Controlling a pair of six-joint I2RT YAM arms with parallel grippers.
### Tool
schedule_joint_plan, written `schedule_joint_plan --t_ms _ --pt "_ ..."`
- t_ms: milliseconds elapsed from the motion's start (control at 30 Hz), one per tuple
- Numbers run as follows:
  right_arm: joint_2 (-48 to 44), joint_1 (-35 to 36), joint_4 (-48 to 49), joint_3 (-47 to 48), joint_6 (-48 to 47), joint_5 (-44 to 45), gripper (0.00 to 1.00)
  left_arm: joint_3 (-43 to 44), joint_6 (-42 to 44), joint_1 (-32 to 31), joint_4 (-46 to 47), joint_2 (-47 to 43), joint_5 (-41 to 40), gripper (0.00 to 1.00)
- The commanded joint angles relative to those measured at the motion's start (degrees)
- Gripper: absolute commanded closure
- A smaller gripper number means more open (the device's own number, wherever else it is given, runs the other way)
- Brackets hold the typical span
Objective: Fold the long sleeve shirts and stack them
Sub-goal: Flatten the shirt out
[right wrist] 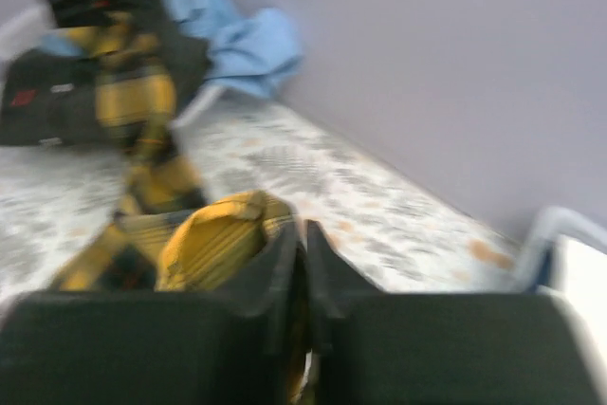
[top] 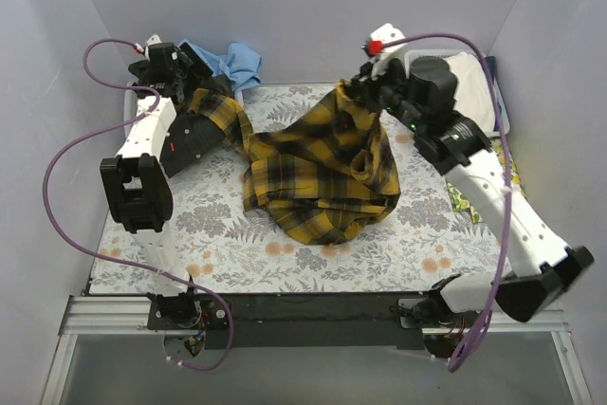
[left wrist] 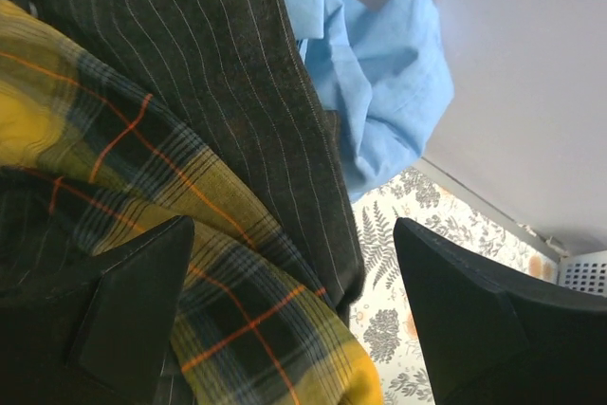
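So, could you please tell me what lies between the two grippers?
The plaid shirt, draped from the right gripper toward the left gripper; top view.

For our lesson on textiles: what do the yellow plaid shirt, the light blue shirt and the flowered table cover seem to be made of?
The plaid shirt: soft woven cloth, perhaps flannel; matte, hanging in limp folds. The light blue shirt: thin plain-woven cloth, likely cotton; smooth, crumpled. The table cover: printed cloth, it seems; flat, matte, no shine.
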Motion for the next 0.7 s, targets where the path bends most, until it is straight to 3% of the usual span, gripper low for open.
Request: schedule_joint_plan --t_ms 0,33,133,200,300,500,667 --pt "-5.9 -3.3 6.7 -5.1 -5.5 15.0 0.62 4.0 1.3 0.0 -0.2 1.7 3.4 0.13" --pt "-5.3 -3.2 5.9 -3.9 -5.9 13.7 0.47 4.1 1.3 0.0 0.0 1.9 3.6 0.13" --pt "-0.2 -3.2 2.9 -0.1 -4.7 4.4 0.2 4.3 1.5 0.0 0.2 1.8 3.7 0.13" --pt "6.0 -2.9 2.3 1.8 -2.2 -5.1 0.11 4.0 1.6 0.0 0.2 1.5 3.5 0.13" --pt "16.9 -1.5 2.3 7.8 -0.3 -15.7 0.09 2.7 1.3 0.0 0.2 0.6 3.5 0.13" --pt "40.0 3.1 1.8 23.9 1.1 -25.1 0.07 1.6 0.2 0.1 0.2 -1.0 3.1 0.13" --pt "47.7 5.5 11.3 25.5 5.8 -27.7 0.02 -1.1 -0.4 0.1 0.3 -2.9 3.6 0.13"
